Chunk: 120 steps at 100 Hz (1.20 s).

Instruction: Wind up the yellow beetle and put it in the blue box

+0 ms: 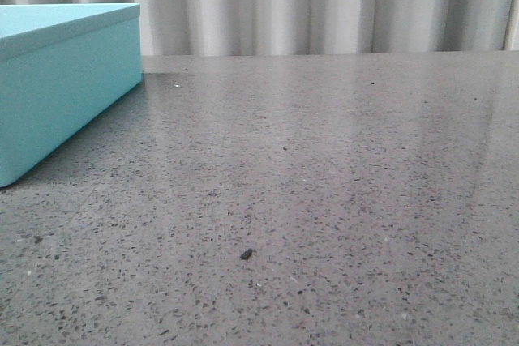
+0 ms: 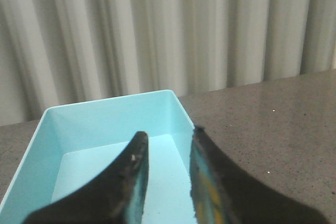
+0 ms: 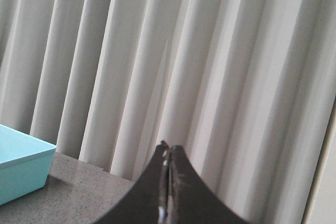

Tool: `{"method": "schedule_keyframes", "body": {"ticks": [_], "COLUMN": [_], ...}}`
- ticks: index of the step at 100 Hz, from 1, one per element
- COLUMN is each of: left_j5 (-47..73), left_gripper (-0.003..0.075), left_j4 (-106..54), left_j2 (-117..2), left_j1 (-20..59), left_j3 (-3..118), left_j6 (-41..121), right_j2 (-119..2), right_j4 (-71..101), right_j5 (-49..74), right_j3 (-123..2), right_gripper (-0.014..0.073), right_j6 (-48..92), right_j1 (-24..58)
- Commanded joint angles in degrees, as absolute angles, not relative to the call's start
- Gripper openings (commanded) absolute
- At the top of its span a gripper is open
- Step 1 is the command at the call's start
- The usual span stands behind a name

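The blue box (image 1: 61,87) stands at the far left of the table. In the left wrist view its open inside (image 2: 100,124) lies under my left gripper (image 2: 169,137), which is open with nothing between the fingertips. One finger's (image 2: 207,192) inner face shows a yellow tint. The yellow beetle itself is out of view in all frames. My right gripper (image 3: 168,148) is shut and empty, held above the table and facing the curtain, with a corner of the blue box (image 3: 18,169) off to its side. Neither gripper shows in the front view.
The speckled grey table (image 1: 324,184) stretches right of the box, with a small dark speck (image 1: 246,254) near the front. A pleated white curtain (image 1: 324,6) hangs behind the table's far edge.
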<state>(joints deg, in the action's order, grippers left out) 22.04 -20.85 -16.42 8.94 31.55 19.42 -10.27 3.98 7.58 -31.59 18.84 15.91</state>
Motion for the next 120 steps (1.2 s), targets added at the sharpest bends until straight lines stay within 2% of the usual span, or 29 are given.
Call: {"method": "schedule_keyframes", "body": {"ticks": [1,16,46,120], "left_j5": [16.68,15.52,4.66,4.39], "left_gripper": [0.0092,-0.0022,-0.0021,-0.0021], "left_j4": [-21.75,-22.23,-24.57,-25.93], "left_j2": [-13.02,-10.63,-10.23,-10.23], "left_j1": [9.41,9.41,9.41,9.41], "left_j3": [28.98,23.28,16.66,15.98], "left_j6": [19.23,19.23,19.23,19.23], "right_j2": [-10.53,-9.26,-8.83,-8.83], "right_j4": [5.24,6.13,6.13,6.13], "right_j5": [4.06,3.96,0.0,-0.99], "right_j3": [-31.37,-26.68,-19.99,-19.88], "right_gripper": [-0.008,-0.008,-0.008,-0.008], "right_j6": [19.14,19.14,19.14,19.14], "right_j1": [16.09,16.09,16.09,16.09]}}
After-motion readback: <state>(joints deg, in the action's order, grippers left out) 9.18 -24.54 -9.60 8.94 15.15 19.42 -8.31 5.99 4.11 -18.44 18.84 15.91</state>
